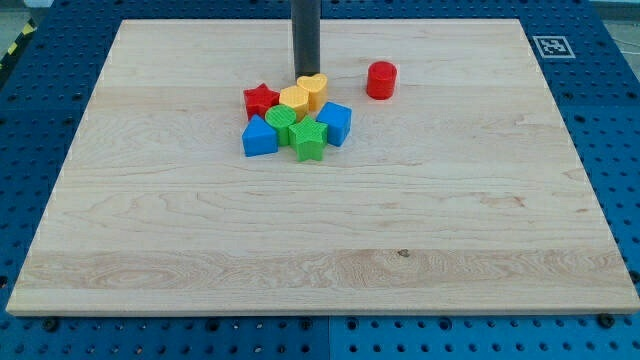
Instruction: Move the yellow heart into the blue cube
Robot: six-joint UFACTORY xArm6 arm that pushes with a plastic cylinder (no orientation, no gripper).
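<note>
No pincer on this arm, so nothing to open, close or hold: only a dark rod, with my tip down on the board and touching, or all but touching, the 12 o'clock edge of the yellow heart. Heart sits at the top of a tight cluster near the board's upper middle, with the blue cube just beside it at about 5 o'clock, seemingly touching or a hair apart; hard to tell which. Packed round them: a yellow block of unclear shape at the heart's 8 o'clock, a red star at the cluster's 9 o'clock, a green block and a green star lower down, and a blue block at 7 o'clock. Red cylinder stands apart at the heart's 2 o'clock. Step in hand, by the look of it: the final push, heart nearly home. Next move calls for a short shove toward 5 o'clock, kept behind the heart's centre, gentle enough not to scatter the neighbours or nudge the cube away. Risk: heart slipping sideways off the rod, or the second yellow piece dragged along.
</note>
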